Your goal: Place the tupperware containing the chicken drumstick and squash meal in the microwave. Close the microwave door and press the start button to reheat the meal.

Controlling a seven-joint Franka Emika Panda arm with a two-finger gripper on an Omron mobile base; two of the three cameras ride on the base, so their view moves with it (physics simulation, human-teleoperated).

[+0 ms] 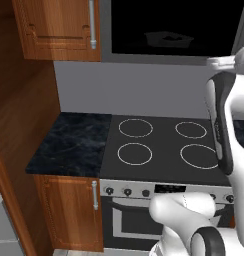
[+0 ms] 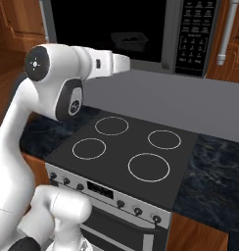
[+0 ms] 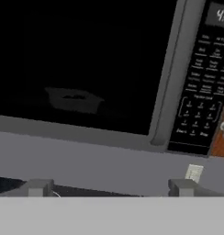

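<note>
The microwave (image 1: 144,25) (image 2: 92,24) hangs above the cooktop, its wide black front in a grey frame. Its door (image 3: 109,55) looks flush with the front. Behind the dark glass the tupperware (image 1: 166,39) (image 2: 130,40) (image 3: 73,99) shows dimly as a pale shallow tray. The chicken drumstick and squash are too dim to make out. The keypad (image 2: 195,34) (image 3: 201,105) is at the microwave's right end. My gripper (image 3: 110,188) is open and empty, held a short way in front of the door's lower edge.
A black cooktop (image 1: 159,142) (image 2: 126,147) with several ring burners lies below, over an oven with knobs (image 1: 129,191). Dark stone counter (image 1: 69,142) sits to its left. A wooden cabinet (image 1: 56,27) and a wooden wall stand on the left.
</note>
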